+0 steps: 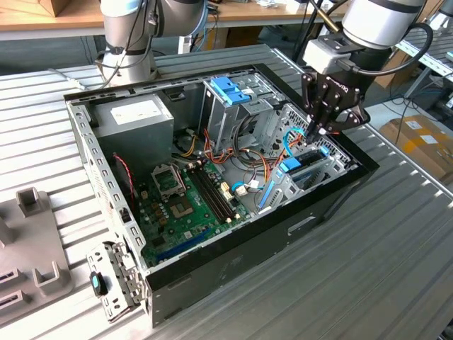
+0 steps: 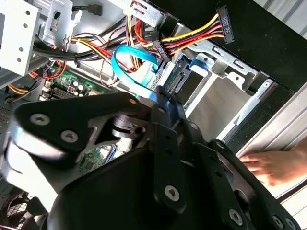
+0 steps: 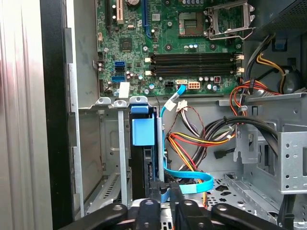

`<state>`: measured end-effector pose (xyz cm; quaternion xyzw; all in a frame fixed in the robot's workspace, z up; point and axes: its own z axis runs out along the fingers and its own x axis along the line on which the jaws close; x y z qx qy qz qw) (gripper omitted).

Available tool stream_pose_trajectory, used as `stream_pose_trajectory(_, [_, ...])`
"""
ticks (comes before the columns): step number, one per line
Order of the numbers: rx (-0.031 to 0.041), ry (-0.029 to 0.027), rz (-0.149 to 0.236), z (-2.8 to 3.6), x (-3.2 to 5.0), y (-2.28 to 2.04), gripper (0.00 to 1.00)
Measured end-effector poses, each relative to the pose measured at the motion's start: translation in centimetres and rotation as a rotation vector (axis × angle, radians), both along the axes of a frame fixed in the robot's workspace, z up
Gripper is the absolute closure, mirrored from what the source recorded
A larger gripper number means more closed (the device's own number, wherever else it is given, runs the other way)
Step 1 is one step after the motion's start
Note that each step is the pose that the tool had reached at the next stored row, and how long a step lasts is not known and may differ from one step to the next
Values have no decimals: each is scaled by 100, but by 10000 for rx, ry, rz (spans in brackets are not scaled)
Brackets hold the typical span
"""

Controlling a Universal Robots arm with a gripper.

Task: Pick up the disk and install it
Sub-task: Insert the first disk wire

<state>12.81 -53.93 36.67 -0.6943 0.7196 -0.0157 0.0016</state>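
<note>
The computer case lay open on the ribbed metal surface, with its green motherboard facing up and the grey power-supply box in the far corner at the exterior view's left. The arm reached down into the end of the case at the exterior view's right, and the claw hung low over the metal drive bay beside the case wall. The disk stood on edge inside that bay, between the upright metal partitions, with its blue rail facing the camera and its end towards the motherboard. In the first wrist view the claw sat right at the disk's near end, just beside a flat blue data cable that curled past it. The claw was nearly closed, with a small gap left; whether it was still moving could not be told. Bundles of red, yellow and black wires ran beside the bay. In the second wrist view a person's hand rested outside the case, near its black edge.
</note>
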Motion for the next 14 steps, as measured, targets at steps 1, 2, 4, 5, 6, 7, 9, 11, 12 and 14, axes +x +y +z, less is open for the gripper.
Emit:
stream_pose_trajectory(1, [1, 0, 0, 0, 0, 0, 84])
stream_pose_trajectory(2, [0, 0, 0, -1, 0, 0, 84])
stream_pose_trajectory(4, [0, 0, 0, -1, 0, 0, 84])
stream_pose_trajectory(5, [1, 0, 0, -2, 0, 0, 84])
stream_pose_trajectory(6, [0, 0, 0, -2, 0, 0, 84])
stream_pose_trajectory(7, [0, 0, 0, -4, 0, 0, 84])
stream_pose_trajectory(9, [0, 0, 0, -7, 0, 0, 84])
stream_pose_trajectory(11, [0, 0, 0, -8, 0, 0, 84])
stream_pose_trajectory(12, [0, 0, 0, -8, 0, 0, 84])
stream_pose_trajectory(14, [0, 0, 0, -9, 0, 0, 84])
